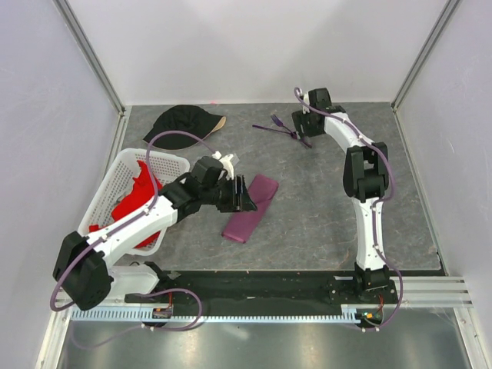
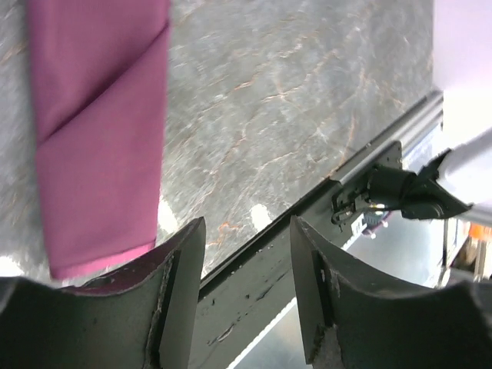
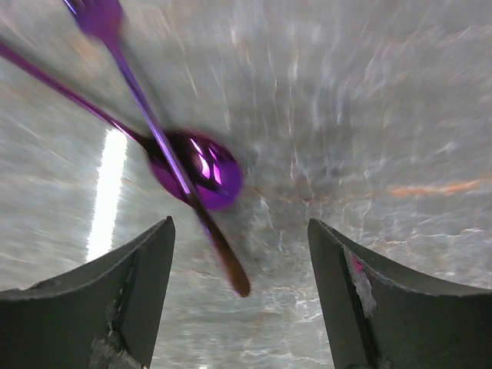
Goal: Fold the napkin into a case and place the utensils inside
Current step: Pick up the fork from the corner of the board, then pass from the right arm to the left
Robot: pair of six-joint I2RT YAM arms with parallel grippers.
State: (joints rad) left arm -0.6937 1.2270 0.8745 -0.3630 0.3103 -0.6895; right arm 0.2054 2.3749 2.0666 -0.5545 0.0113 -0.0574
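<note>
**Top view.** Locate the case (image 1: pixel 250 207), the plum napkin folded into a narrow pouch. It lies on the table (image 1: pixel 323 223) with its long axis running diagonally. The left gripper (image 1: pixel 243 194) sits just beside the case's upper left edge. The utensils (image 1: pixel 281 127) lie well apart from the case, toward the far wall, with the right gripper (image 1: pixel 304 138) over them. Treat the right arm as the nearer one for the pickup.

**Left wrist view.** The case (image 2: pixel 100 131) lies left of the fingers (image 2: pixel 181 284), and its long axis runs up the frame. The jaws stand apart with only table and rail between them, so they grip nothing.

**Right wrist view.** This view is blurred. The fork (image 3: pixel 138 100) crosses over the spoon (image 3: pixel 204 171). The fork handle slants down from upper left, and its end lies in the gap of the right gripper (image 3: pixel 242 292), nearer the left-hand finger. The jaws are spread wide and hold nothing. Expect a close here to pinch across the fork handle; the spoon bowl lies just ahead of the fingers.
</note>
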